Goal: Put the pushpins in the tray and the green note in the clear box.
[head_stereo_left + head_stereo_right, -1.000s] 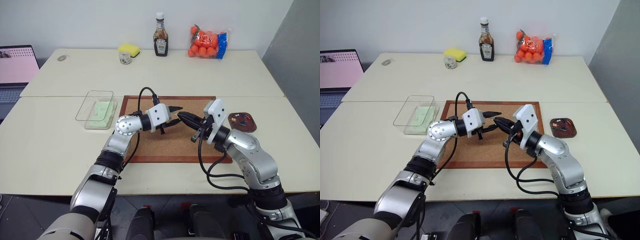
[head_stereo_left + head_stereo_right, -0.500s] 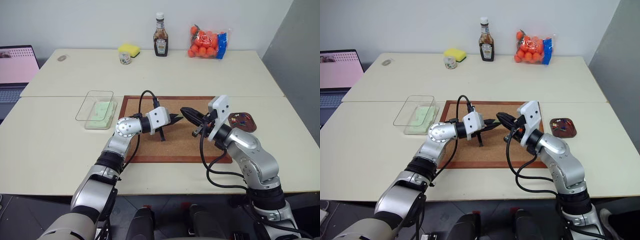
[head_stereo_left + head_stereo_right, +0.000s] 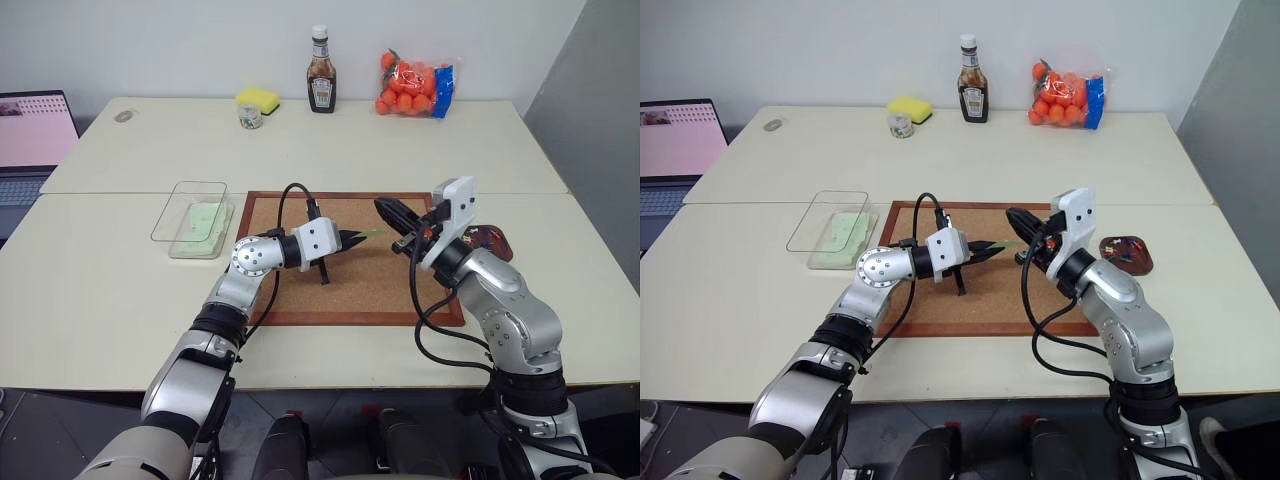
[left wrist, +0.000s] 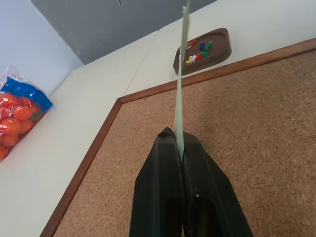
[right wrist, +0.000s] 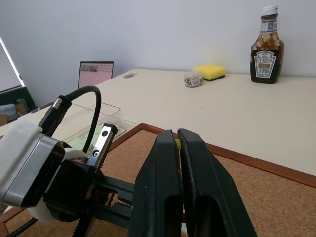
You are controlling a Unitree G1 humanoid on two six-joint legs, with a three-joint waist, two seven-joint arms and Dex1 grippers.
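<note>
My left gripper (image 3: 350, 237) is shut on a pale green note (image 4: 181, 74), a thin slip held edge-on just above the corkboard (image 3: 350, 285). My right gripper (image 3: 383, 206) is shut and hovers a little right of the slip's free end, above the board's far right part. A tiny yellow-green speck shows between its fingertips (image 5: 176, 143); I cannot tell what it is. The dark oval tray (image 3: 1127, 253) sits right of the board, with colourful pushpins (image 4: 197, 49) inside. The clear box (image 3: 190, 205) stands left of the board with another green slip (image 3: 205, 218) lying in it.
Along the far table edge stand a sauce bottle (image 3: 321, 85), a yellow sponge (image 3: 258, 98), a small jar (image 3: 250, 117) and a bag of oranges (image 3: 415, 85). A laptop (image 3: 30, 140) sits at the far left.
My left gripper has closed on the green note. My right gripper has drawn back from it, up and to the right toward the tray side.
</note>
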